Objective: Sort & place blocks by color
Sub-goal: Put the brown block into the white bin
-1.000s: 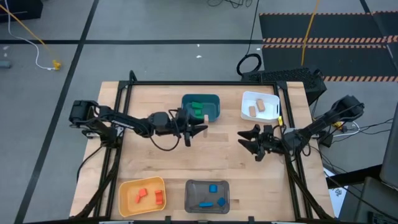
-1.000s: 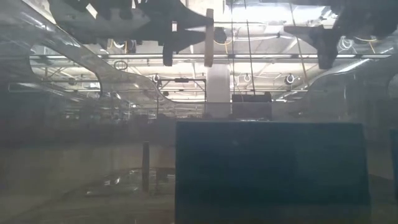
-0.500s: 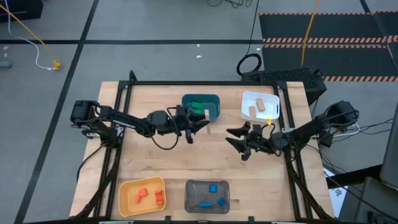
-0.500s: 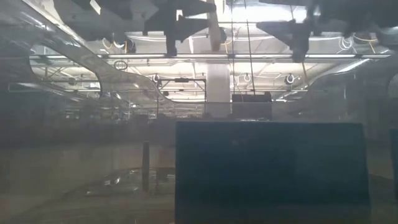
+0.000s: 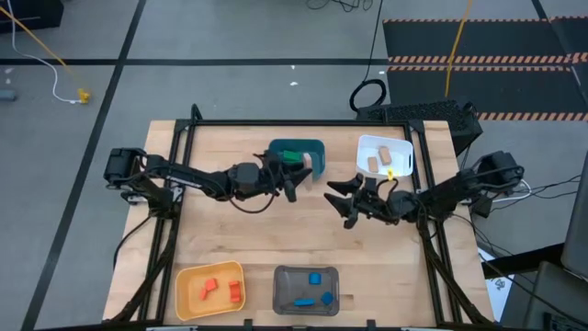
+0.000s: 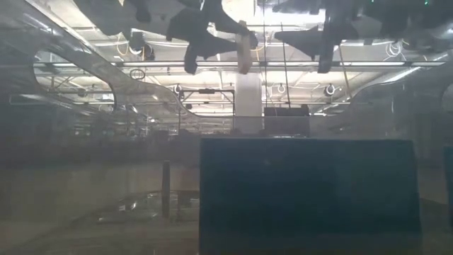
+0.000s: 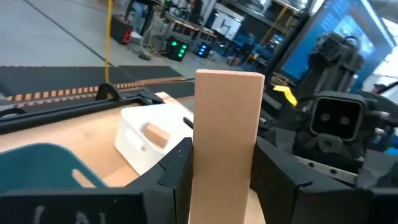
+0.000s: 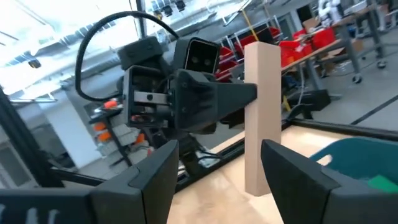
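Observation:
My left gripper (image 5: 292,181) is shut on a long plain tan block (image 7: 227,124), high above the table beside the teal bin (image 5: 312,149). In the low view the block (image 6: 244,46) shows near the top, slightly tilted. My right gripper (image 5: 338,202) is open and faces the block (image 8: 260,112) from the table's right, a short way off and touching nothing. The other blocks lie in bins: green ones in the teal bin, tan ones (image 5: 372,164) in the white bin (image 5: 397,147), red-orange ones (image 5: 209,288) in the yellow bin, blue ones (image 5: 315,279) in the grey bin. My left gripper pinches the tan block between its two fingers (image 7: 177,171), on the block's two narrow sides a little above its middle. The fingers come level from the table's left and lie across the block. It stands roughly upright, lifted clear of the table, its upper end free.
The yellow bin (image 5: 186,276) and grey bin (image 5: 283,292) sit at the near edge, the teal and white bins at the far edge. Bare wood lies between them. A dark metal frame (image 5: 276,122) runs around the table top.
My right gripper has moved toward the table's left, closing on the left gripper and the block, staying open. My left gripper has carried the tan block a little toward the far edge, next to the teal bin, and the block has tipped slightly.

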`<state>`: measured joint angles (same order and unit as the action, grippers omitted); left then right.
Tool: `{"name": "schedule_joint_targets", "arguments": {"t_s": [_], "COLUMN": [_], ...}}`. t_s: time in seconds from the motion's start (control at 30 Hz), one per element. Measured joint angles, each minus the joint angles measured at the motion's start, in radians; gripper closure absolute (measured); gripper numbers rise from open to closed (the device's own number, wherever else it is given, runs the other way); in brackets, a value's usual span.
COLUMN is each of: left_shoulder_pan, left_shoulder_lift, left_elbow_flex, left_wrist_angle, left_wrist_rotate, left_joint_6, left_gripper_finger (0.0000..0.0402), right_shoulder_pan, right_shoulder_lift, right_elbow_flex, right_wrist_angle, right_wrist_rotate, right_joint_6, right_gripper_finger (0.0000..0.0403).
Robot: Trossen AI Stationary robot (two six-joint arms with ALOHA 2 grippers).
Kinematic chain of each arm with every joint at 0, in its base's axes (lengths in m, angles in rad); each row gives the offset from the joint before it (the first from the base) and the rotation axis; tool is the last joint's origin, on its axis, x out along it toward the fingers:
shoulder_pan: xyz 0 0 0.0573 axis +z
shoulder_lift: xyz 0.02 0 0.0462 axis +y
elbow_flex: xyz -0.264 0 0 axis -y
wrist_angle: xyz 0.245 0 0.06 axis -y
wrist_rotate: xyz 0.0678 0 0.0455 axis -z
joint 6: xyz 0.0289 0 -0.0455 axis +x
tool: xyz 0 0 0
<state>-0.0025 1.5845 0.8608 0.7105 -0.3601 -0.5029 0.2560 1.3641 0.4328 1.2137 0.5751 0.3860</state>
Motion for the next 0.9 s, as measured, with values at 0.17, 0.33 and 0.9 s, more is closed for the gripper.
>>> {"name": "schedule_joint_targets", "arguments": {"t_s": [0.17,0.33,0.9], "left_shoulder_pan": [0.014,0.015,0.017], "left_shoulder_lift": [0.0,0.0,0.0], "left_elbow_flex": [0.0,0.0,0.028], "left_wrist_angle": [-0.004,-0.003,-0.018], "left_wrist_rotate": [-0.028,-0.039,-0.12], "left_joint_6": [-0.046,-0.057,-0.049], "left_gripper_finger": [0.027,0.027,0.027], "right_shoulder_pan": [-0.047,-0.078,-0.163], "right_shoulder_lift": [0.025,0.048,0.064], "right_elbow_flex": [0.0,0.0,0.095], "right_wrist_angle": [0.001,0.003,-0.147], "right_wrist_rotate": [-0.002,-0.005,-0.158], "right_joint_6": [-0.009,-0.031,0.024], "right_gripper_finger": [0.0181,0.0181,0.0181]}}
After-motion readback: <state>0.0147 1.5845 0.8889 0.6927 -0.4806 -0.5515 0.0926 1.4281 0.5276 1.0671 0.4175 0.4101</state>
